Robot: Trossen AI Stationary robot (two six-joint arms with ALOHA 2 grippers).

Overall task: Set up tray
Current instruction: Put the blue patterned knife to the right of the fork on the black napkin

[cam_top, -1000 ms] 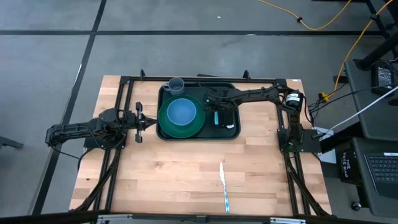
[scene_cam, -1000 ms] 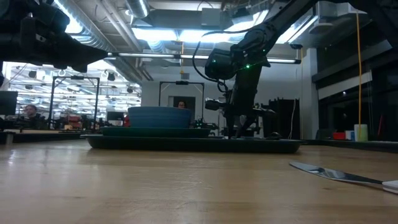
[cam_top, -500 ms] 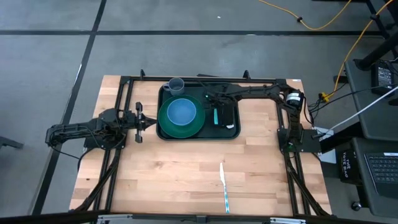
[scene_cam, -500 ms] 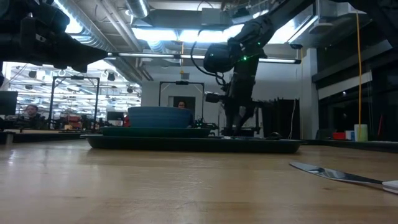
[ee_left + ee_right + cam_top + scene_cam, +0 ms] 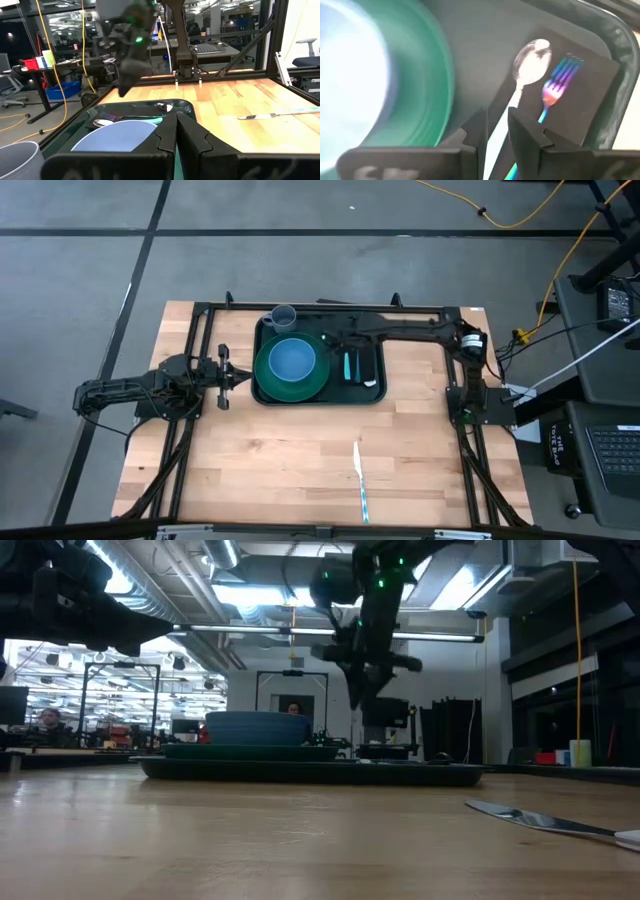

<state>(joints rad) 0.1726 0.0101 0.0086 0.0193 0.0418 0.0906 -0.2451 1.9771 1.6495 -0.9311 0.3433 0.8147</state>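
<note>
The dark tray [image 5: 318,400] lies at the far middle of the table. On it sit a green plate [image 5: 262,375] with a blue bowl [image 5: 292,359], a grey cup [image 5: 283,316], and a black napkin [image 5: 368,370]. A spoon [image 5: 530,55] and a rainbow fork [image 5: 559,76] lie on the napkin. My right gripper [image 5: 333,338] hangs over the tray's far part, raised well above it in the low view [image 5: 360,700]. Its fingers point down, a narrow gap apart [image 5: 498,117], and hold nothing. My left gripper [image 5: 232,377] waits shut, left of the tray.
A knife [image 5: 358,480] with a teal handle lies on the bare wood near the table's near edge, right of centre. A black frame [image 5: 205,340] runs along the table's left, far and right sides. People and desks show in the room beyond.
My right gripper has risen from just above the napkin, where the fork and spoon stay lying, to well above the tray. It has also drawn a little toward the far edge and the left, and its arm has stretched out along the far frame rail.
</note>
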